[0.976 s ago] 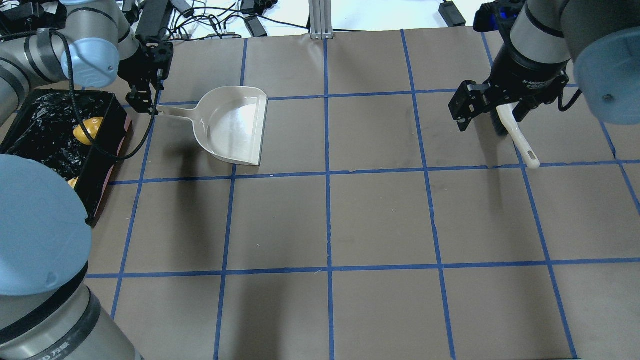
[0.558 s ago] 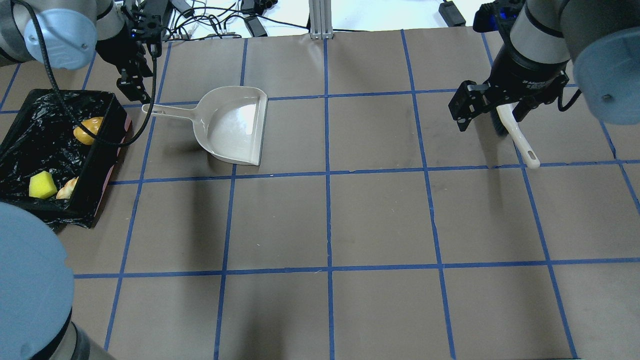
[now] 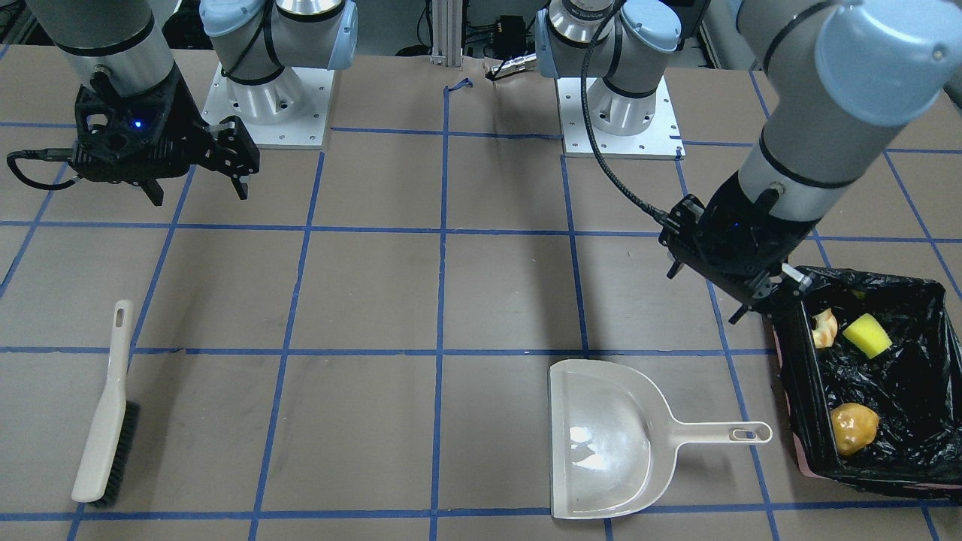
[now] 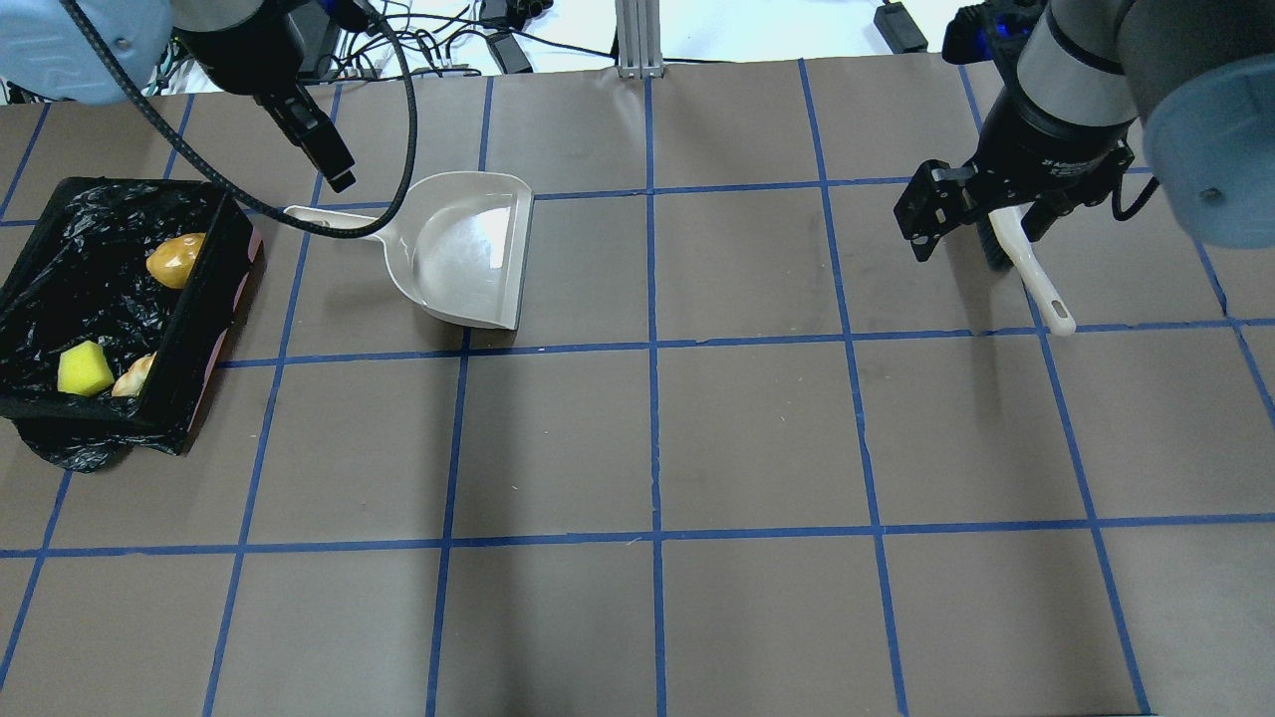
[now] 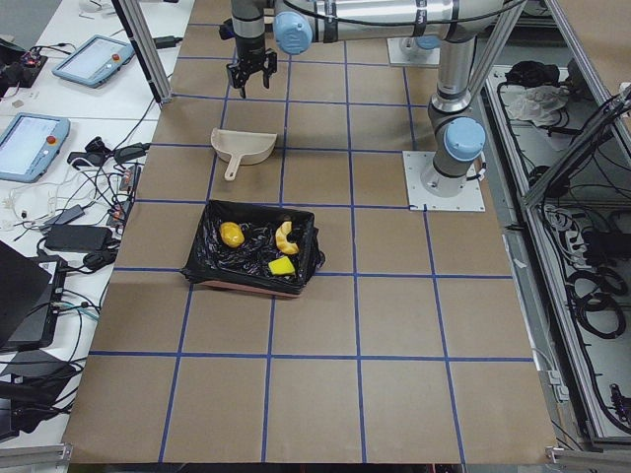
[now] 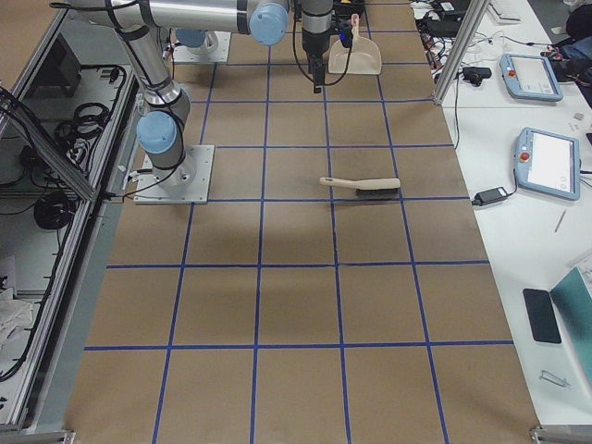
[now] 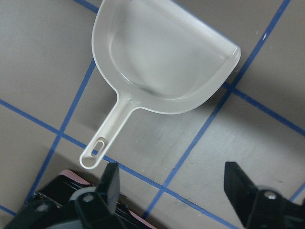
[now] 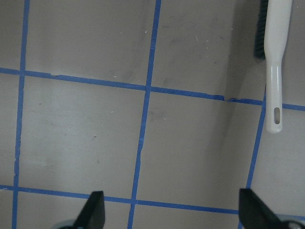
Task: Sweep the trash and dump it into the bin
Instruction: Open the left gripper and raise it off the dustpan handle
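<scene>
**A:** So, how far along does this look?

**B:** Nearly done, I'd judge. All three pieces of trash lie inside the bin (image 3: pixel 913 391): the rind slice (image 3: pixel 824 328) and the sponge block (image 3: pixel 866 335) are together at the end nearer the robot, and the potato (image 3: pixel 854 428) is at the other end. I see no scraps on the bench (image 3: pixel 451 300).

**A:** And the dustpan?

**B:** The dustpan (image 3: pixel 601 443) sits flat on the bench, empty, with its handle pointing toward the bin but not touching it. The brush (image 3: pixel 105 409) lies on its side, well apart from it on the robot's right.

**A:** Is either tool holding anything?

**B:** No. The left tool (image 7: pixel 174 188) hangs above the bench near the bin's corner, fingers spread with nothing between them, and the dustpan handle is below it. The right tool (image 3: pixel 200 191) is also spread wide and empty, raised above the bench with the brush off to one side beneath it.

**A:** What's left, then?

**B:** Probably only bringing the arms clear. The dumping itself looks complete.
</scene>
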Available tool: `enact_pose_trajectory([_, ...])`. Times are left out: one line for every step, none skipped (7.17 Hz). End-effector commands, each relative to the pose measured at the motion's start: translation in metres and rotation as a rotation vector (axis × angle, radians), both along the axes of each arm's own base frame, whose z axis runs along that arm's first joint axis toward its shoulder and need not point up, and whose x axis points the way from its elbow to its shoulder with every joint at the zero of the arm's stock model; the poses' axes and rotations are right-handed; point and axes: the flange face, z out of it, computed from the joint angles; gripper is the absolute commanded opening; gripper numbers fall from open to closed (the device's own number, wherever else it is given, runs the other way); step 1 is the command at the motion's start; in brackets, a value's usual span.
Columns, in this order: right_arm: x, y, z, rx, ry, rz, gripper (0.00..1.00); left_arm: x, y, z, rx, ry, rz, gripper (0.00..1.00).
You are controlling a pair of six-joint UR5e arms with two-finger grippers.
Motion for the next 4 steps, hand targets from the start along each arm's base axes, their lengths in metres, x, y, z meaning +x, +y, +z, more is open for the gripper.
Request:
enact_pose_trajectory([0.000,0.000,0.000,0.003,0.002,0.000,1.00,-0.007,0.036,0.023,0.004,0.027,0.350,0.88])
enact_pose_trajectory([0.000,0.000,-0.001,0.005,0.002,0.000,1.00,-0.014,0.045,0.023,0.016,0.097,0.518,0.91])
enact_pose_trajectory([0.000,0.000,-0.001,0.002,-0.001,0.000,1.00,-0.015,0.053,0.027,0.009,0.106,0.618,0.96])
enact_pose_trajectory([0.000,0.000,-0.001,0.002,0.000,0.000,1.00,-0.010,0.059,0.032,0.006,0.122,0.650,0.99])
